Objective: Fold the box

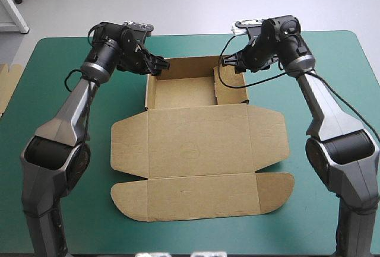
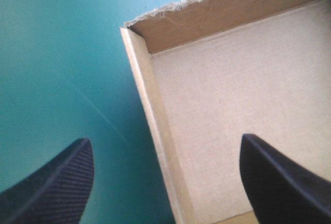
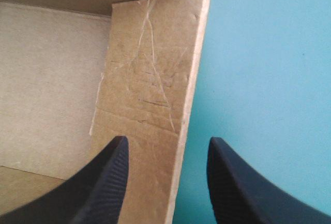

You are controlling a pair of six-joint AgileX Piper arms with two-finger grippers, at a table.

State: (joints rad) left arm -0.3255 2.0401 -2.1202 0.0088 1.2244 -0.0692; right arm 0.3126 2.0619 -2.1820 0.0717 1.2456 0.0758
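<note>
While its lid [image 1: 202,194] lies flat nearest on the worktop [image 1: 332,79], the box [image 1: 181,94] rises beyond as an open tray; seemingly light, stiff board, best gripped by its walls [image 2: 155,131]; left pincer [image 2: 165,139] gapes wide and right pincer [image 3: 168,139] part open astride them.

Nothing readable is showing in any view: no words, numbers, labels or brand marks. A faint oval outline [image 1: 193,148] is showing on the middle flat panel of the box [image 1: 237,132], but it is appearing too small to tell whether it is carrying any lettering.
</note>
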